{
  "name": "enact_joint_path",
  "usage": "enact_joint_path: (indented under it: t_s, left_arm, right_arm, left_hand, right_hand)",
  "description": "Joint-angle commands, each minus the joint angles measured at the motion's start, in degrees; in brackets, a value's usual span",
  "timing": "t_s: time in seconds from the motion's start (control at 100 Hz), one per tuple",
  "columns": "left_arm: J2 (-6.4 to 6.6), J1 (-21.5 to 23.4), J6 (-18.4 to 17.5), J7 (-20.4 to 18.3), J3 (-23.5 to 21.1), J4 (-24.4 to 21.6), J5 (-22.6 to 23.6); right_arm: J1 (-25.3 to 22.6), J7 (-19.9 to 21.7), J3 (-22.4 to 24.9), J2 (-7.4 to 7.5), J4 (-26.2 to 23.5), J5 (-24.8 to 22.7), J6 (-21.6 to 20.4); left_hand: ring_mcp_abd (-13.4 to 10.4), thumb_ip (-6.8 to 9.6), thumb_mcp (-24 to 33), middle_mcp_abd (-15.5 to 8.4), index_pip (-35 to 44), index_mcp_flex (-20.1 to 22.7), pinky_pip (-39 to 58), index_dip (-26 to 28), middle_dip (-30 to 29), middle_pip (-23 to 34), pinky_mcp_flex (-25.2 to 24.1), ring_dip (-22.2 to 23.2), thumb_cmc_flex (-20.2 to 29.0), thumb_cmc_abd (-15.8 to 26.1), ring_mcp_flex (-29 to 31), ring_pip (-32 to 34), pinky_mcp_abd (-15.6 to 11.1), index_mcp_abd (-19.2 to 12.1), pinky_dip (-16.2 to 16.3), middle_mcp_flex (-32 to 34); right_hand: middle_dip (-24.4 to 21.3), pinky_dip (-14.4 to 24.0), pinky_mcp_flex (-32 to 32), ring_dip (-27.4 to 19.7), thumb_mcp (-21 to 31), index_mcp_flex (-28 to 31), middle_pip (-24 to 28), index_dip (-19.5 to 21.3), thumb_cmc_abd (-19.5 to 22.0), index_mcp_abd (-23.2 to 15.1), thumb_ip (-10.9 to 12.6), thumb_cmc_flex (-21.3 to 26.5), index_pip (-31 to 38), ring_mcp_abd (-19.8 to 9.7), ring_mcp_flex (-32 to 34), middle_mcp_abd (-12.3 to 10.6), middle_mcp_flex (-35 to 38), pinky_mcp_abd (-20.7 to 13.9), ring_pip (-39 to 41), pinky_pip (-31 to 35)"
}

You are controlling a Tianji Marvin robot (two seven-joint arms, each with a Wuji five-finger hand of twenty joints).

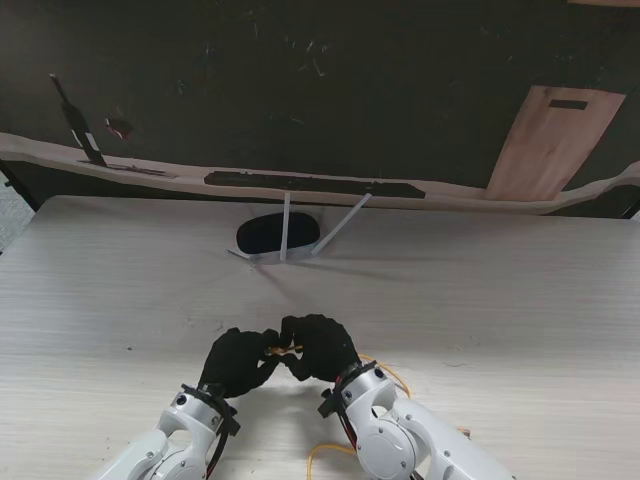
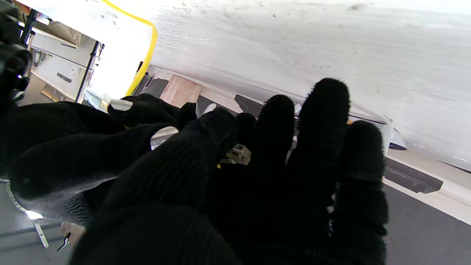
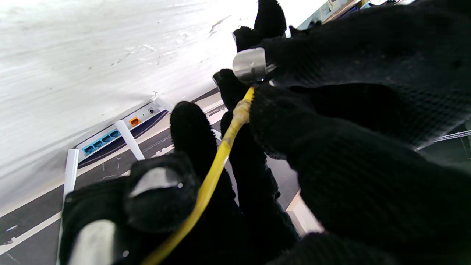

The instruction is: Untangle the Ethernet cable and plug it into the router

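Note:
My two black-gloved hands meet near the table's front edge, fingertips touching. The yellow Ethernet cable (image 1: 283, 349) shows between them, and its slack (image 1: 399, 377) loops by my right wrist. My right hand (image 1: 322, 346) is shut on the cable (image 3: 211, 176), which runs across its fingers (image 3: 162, 198). My left hand (image 1: 236, 361) pinches the cable's end, and the clear plug (image 2: 237, 154) shows between its fingers (image 2: 279, 176). The router (image 1: 278, 234), black-topped with white antennas, lies farther from me at the table's middle. Its blue ports (image 3: 101, 141) and orange port (image 3: 134, 120) face my hands.
A long black bar (image 1: 315, 184) lies on the pale ledge beyond the table's far edge. A wooden board (image 1: 553, 142) leans at the back right. More yellow cable (image 1: 322, 455) curls at the front edge between my arms.

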Motion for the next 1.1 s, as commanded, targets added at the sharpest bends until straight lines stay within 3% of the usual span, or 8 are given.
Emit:
enact_joint_path:
  t_s: [0.0,0.56,0.89,0.99,1.09]
  left_arm:
    - [-0.14,0.36,0.14,-0.91,0.00,-0.63,-0.16]
    - [-0.10,0.48,-0.16,-1.06,-0.12,-0.77,-0.12]
    - [-0.03,0.44,-0.08,-1.45,-0.05,-0.77,-0.04]
    - [-0.12,0.52,-0.03,-1.38,-0.03,-0.77,-0.40]
    - [-0.16,0.75,-0.35,-1.70,-0.29,-0.93,-1.06]
  right_arm:
    - [-0.30,0.17,-0.31,-0.03,0.29,-0.19,0.13]
    - [0.11,0.04,-0.90,0.09,0.80,-1.14,0.83]
    - [0.45,-0.07,-1.07,0.10,1.29,-1.26,-0.07]
    - [0.60,-0.19,-1.11,0.20,1.46,-1.75,-0.46]
    - [0.65,-0.28,-0.97,0.40,1.53,-2.57,-0.57]
  left_hand:
    - [2.34,-0.55,3.53,1.05,2.97,2.51,2.33,-0.27,-0.74,0.66,-0.75,-0.86,1.55,1.09,0.63,1.24,-0.27,-0.71,-0.17,1.43]
    - [2.09,-0.50,3.35,0.94,2.94,2.35,2.22,-0.27,-0.73,0.68,-0.81,-0.77,1.68,1.21,0.18,1.21,-0.38,-0.70,-0.15,1.35]
    - [2.05,-0.54,2.93,0.59,3.06,1.94,1.94,-0.11,-0.64,0.74,-1.51,-0.67,1.54,1.57,-0.22,1.19,-0.48,-1.93,-0.15,0.92]
    - [2.65,-0.03,2.75,-0.68,2.70,0.64,1.38,0.25,0.19,1.32,-4.19,0.21,0.12,1.48,-2.53,1.82,0.12,-3.94,0.32,-0.38]
    - [3.73,0.39,2.11,-0.64,-0.68,-1.72,0.14,0.67,-0.07,1.55,-7.45,1.80,-5.31,1.53,-5.73,1.55,0.54,-4.22,1.63,-3.87]
  right_hand:
    - [-0.68,2.13,2.08,1.77,1.16,2.26,2.71,-0.96,-1.12,1.03,-0.87,1.80,1.93,-1.52,0.29,5.46,5.16,-18.14,5.95,13.58]
    - [-0.92,4.83,2.30,3.05,1.14,2.63,2.80,-1.77,-0.14,3.73,-0.55,2.27,0.85,-1.89,0.28,6.27,5.92,-19.28,7.25,13.58]
    - [-1.00,4.84,2.20,3.30,0.61,5.07,2.91,-1.61,5.19,-0.20,-0.01,2.48,1.50,-1.41,0.26,4.89,7.74,-18.45,7.05,13.58]
    - [-1.10,4.68,2.11,3.27,1.06,6.66,2.33,-1.53,4.55,-0.98,0.19,2.91,1.12,-0.54,0.20,5.03,8.64,-17.69,6.64,13.58]
    - [-1.02,4.62,2.11,3.29,1.49,7.41,2.28,-0.99,4.00,-1.58,0.28,3.14,1.14,-0.43,0.22,5.08,9.18,-17.50,6.58,13.58]
